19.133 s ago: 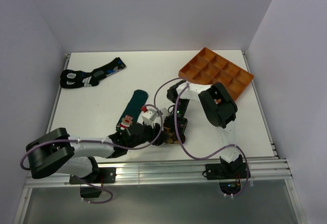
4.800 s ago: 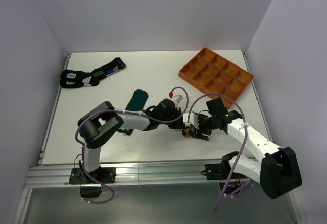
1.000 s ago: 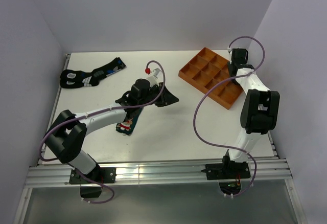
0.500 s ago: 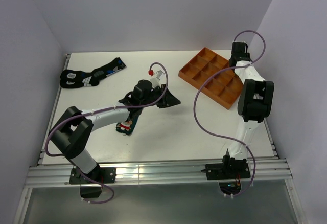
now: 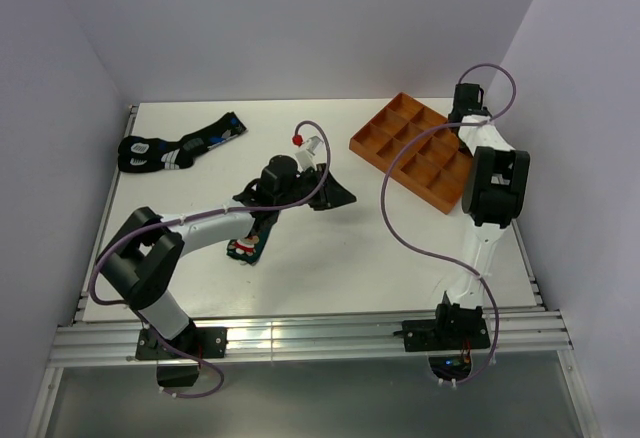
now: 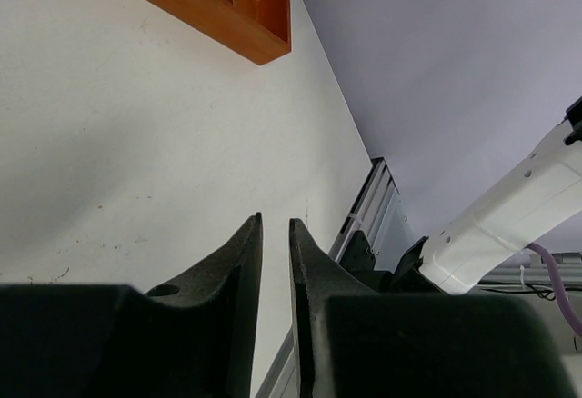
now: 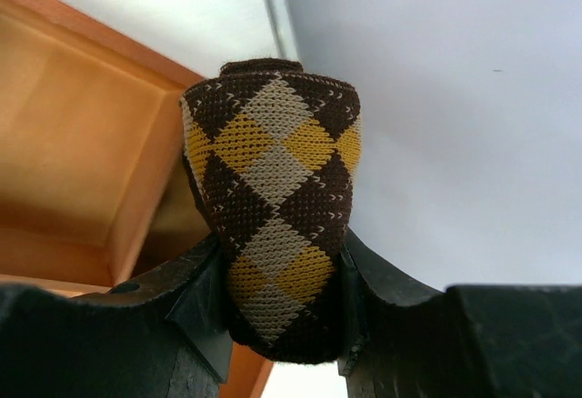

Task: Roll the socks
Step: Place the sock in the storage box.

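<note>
One white table [image 5: 330, 278] carries everything, and the orange tray [image 5: 375, 120] at its far right is the thing to steer by. The right arm [image 5: 495, 183] stretches up to the tray's far corner. The left arm [image 5: 200, 226] lies out across the table, its end short of the tray's near-left edge.

Half the job looks done to me. The checkered sock [image 7: 273, 162] is a tight bundle, pinched from both sides in the right claw [image 7: 280, 262] just above a tray compartment at the far corner, so I'd guess it only needs dropping in. The teal sock [image 5: 258, 228] lies flat and unrolled, well to the left of the tray and partly under the left arm. A black pair [image 5: 180, 146] sits farther off again, at the far left corner, well apart from the tray.

The left claw [image 6: 275, 225] has its fingers nearly together, a thin slit between them and nothing in it.

From overhead the right claw is only a dark bit at the tray's edge; the right wrist camera alone shows the bundle and the grip. The left wrist camera shows the empty slit and a tray corner, but only the overhead view shows the teal sock.
</note>
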